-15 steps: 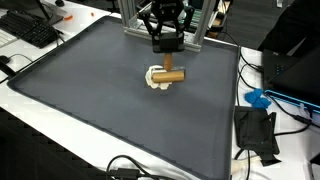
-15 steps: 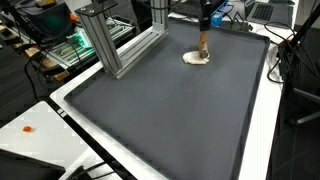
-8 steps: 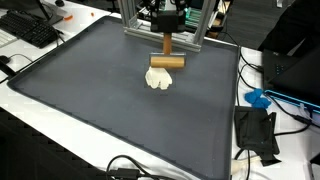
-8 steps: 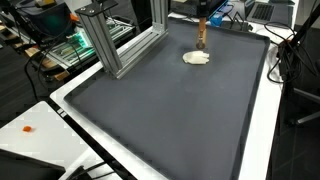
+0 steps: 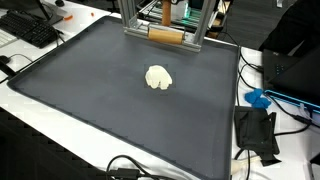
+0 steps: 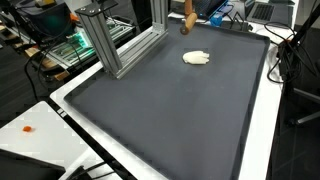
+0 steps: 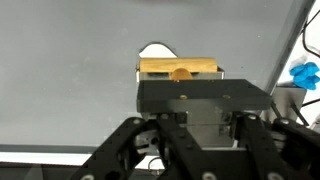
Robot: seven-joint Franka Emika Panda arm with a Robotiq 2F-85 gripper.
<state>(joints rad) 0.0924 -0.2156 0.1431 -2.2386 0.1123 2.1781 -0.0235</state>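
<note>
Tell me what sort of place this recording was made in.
Most likely a robotics lab or workshop bench. An aluminium extrusion frame stands at the edge of a dark work mat, and a keyboard and loose cables lie on the white table around it. The hand holds a wooden roller.

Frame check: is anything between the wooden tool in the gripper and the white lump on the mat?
Nothing visible. The wooden tool hangs in the gripper above the dark mat, and no object shows between it and the white lump in any view.
</note>
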